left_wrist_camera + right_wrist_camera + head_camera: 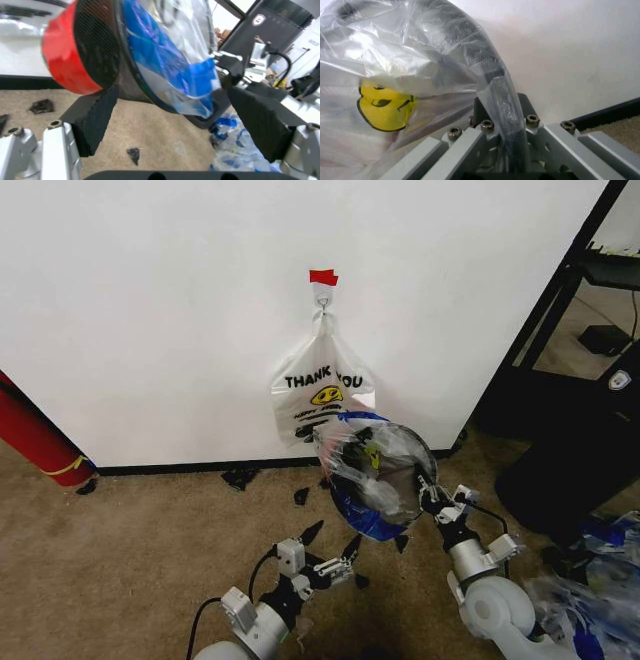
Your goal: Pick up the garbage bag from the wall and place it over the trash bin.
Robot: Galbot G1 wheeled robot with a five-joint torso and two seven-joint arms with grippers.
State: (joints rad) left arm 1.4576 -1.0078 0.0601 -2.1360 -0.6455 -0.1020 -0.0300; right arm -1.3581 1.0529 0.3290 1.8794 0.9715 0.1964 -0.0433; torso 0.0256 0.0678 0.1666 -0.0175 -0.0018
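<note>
The trash bin (pixel 392 470), dark mesh with a black rim and red base (pixel 62 52), is tipped with its mouth toward me, just in front of the wall. The garbage bag (pixel 356 515), crinkly clear plastic with blue strips (pixel 165 56) and a yellow smiley (pixel 385 105), lies over the bin's mouth and rim. My right gripper (pixel 432 498) is shut on the plastic-covered rim (pixel 490 82) at the bin's right side. My left gripper (pixel 332 542) is open just below the bin, its pads (pixel 97 116) apart and touching nothing.
A white "THANK YOU" bag (pixel 320 395) hangs from a wall hook under red tape (pixel 323 277). A red cylinder (pixel 35 435) leans at the left. A large black box (pixel 570 460) and a pile of plastic bags (pixel 590 590) stand at the right. Dark scraps (pixel 240 477) litter the carpet.
</note>
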